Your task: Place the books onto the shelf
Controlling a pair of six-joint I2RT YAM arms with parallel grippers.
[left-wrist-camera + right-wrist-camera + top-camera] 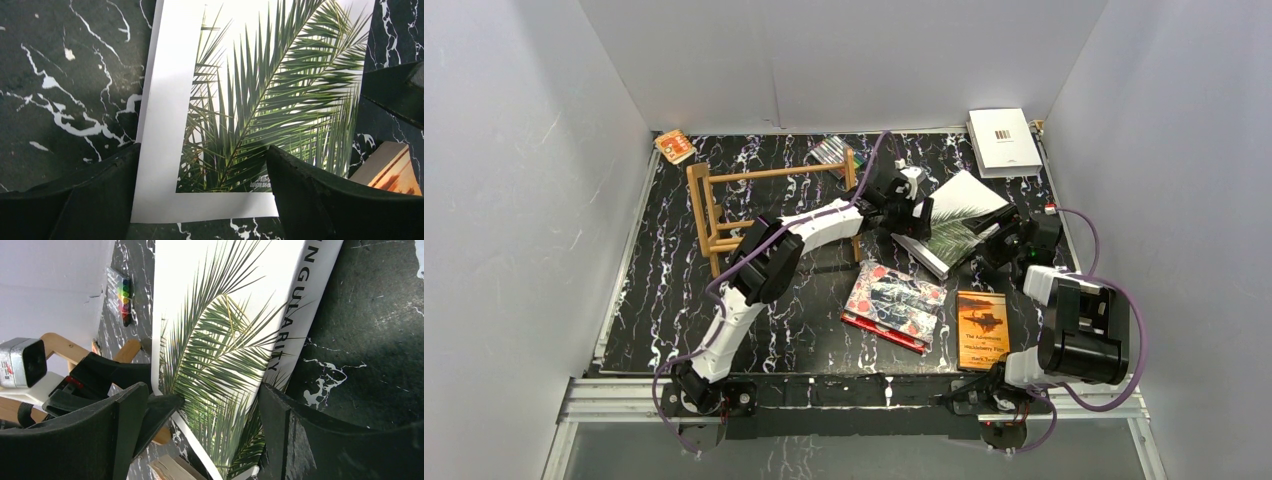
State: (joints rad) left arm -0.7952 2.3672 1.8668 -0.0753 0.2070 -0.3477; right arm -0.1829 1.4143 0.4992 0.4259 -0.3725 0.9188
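Note:
The white palm-leaf book (959, 220) lies right of centre, its lettered spine toward the right arm. My left gripper (916, 203) hangs open over its left end. In the left wrist view both fingers (100, 195) straddle the book's white corner (165, 150) without clamping it. My right gripper (1001, 240) stands open at the book's right end, its fingers (300, 440) either side of the cover (225, 340). The wooden shelf (724, 205) stands empty at the left. The plain white barcode book (1003, 140) lies at the back right, a red patterned book (894, 305) and a thin orange book (981, 328) near the front.
A pack of colourful markers (829, 152) lies behind the shelf, and a small orange packet (674, 147) sits in the back left corner. White walls close in three sides. The left arm stretches diagonally across the table's middle.

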